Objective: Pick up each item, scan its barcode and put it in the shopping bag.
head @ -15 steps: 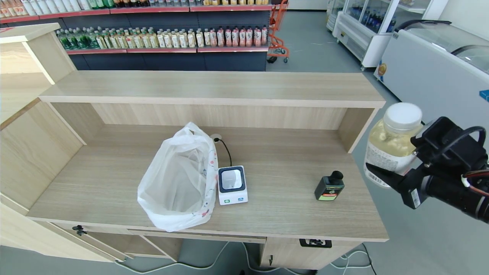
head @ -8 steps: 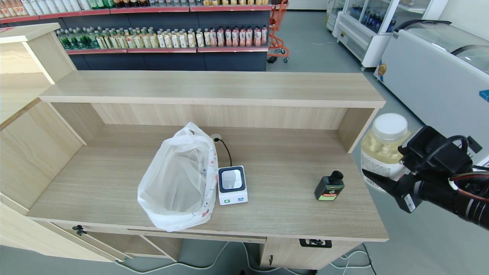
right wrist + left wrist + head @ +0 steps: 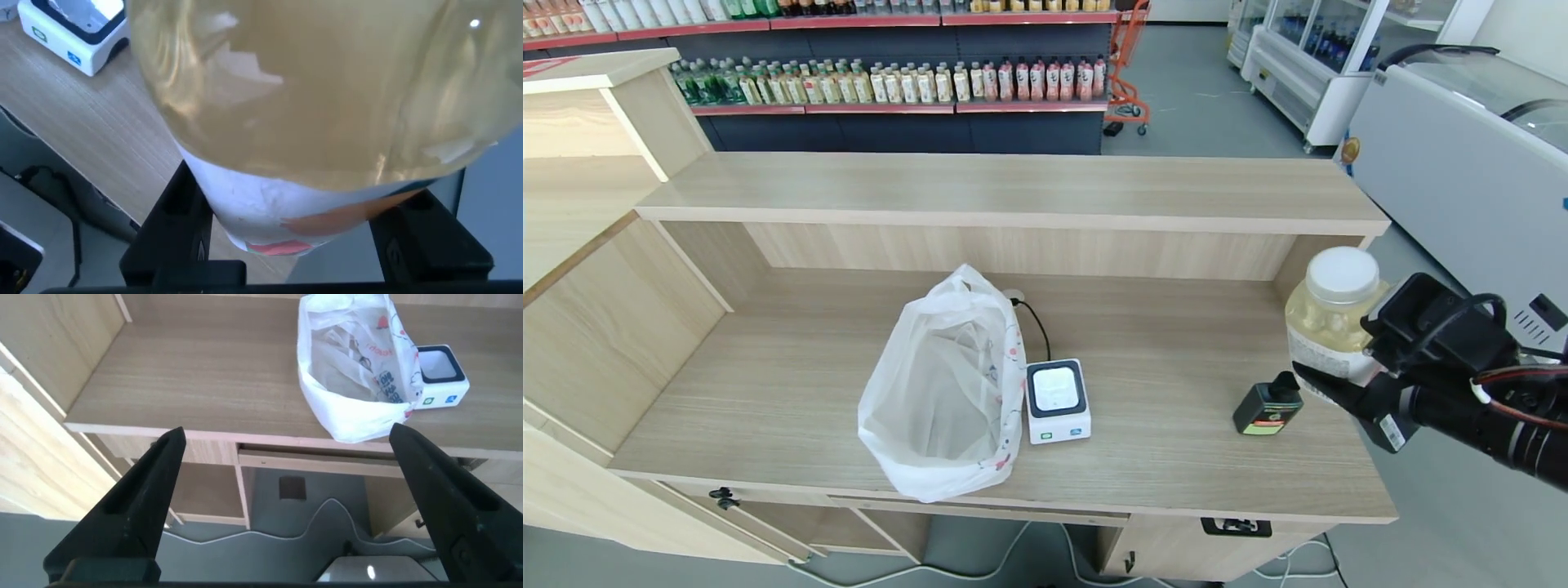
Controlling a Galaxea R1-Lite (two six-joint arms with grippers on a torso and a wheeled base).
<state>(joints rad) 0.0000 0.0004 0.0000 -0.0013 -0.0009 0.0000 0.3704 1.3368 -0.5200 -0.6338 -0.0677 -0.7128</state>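
left gripper [image 3: 286, 498] hung high before the counter's [image 3: 1176, 465] front edge, fingers spread, empty. right gripper [image 3: 1327, 367] pinched the jar [image 3: 1331, 314] upright at the counter's right end, just beside the small dark bottle [image 3: 1267, 406]. the scanner [image 3: 1058, 398] lay well to the jar's left, with the shopping bag [image 3: 947, 384] against the scanner's far side.

No legible text.
Print on the jar [image 3: 1330, 312], bottle [image 3: 1267, 407] and bag [image 3: 947, 384] is too small to read.
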